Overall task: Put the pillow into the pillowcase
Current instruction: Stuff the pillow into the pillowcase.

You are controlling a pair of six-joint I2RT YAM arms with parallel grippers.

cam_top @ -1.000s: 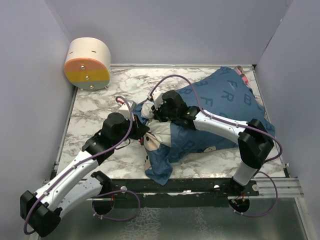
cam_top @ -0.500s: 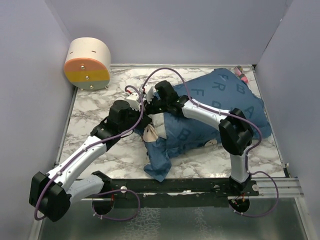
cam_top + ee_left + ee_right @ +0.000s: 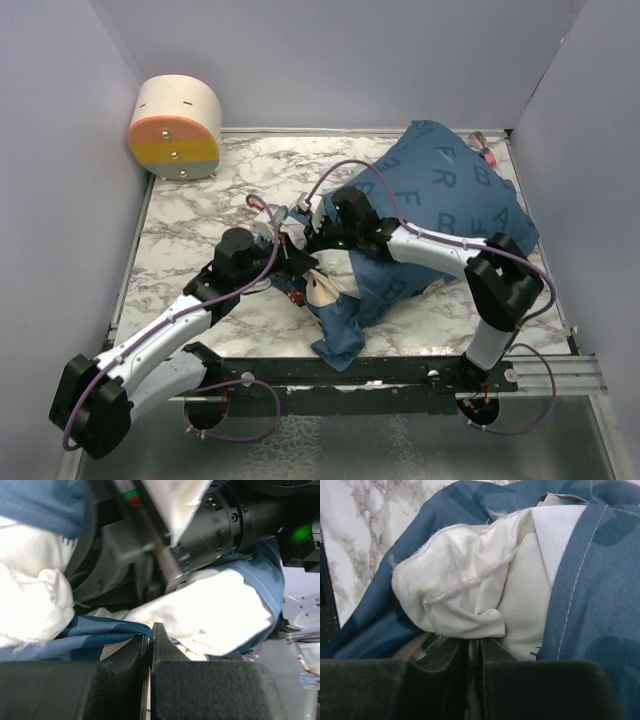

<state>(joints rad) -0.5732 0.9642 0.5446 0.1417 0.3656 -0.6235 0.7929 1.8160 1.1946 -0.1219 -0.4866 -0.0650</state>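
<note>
The dark blue lettered pillowcase [image 3: 450,200] lies bulging from the table's back right to the front middle, covering most of the white pillow. Only a cream pillow corner [image 3: 322,287] shows at the case's open end. My left gripper [image 3: 292,268] is shut on the pillowcase's blue hem [image 3: 75,639], with white pillow [image 3: 215,607] just behind it. My right gripper [image 3: 316,240] is shut on a bunched white pillow corner [image 3: 455,587], with blue pillowcase [image 3: 600,610] folded back around it. Both grippers meet at the case's opening.
A round tan drum with orange and yellow bands [image 3: 176,128] stands at the back left corner. A small pink thing [image 3: 487,156] lies behind the pillowcase at the back right. Lilac walls close in three sides of the marble table [image 3: 200,210].
Both grippers have moved a little toward the front and right with the fabric. The pillowcase's bulk has risen and shifted toward the back left, and its loose end hangs nearer the front edge.
</note>
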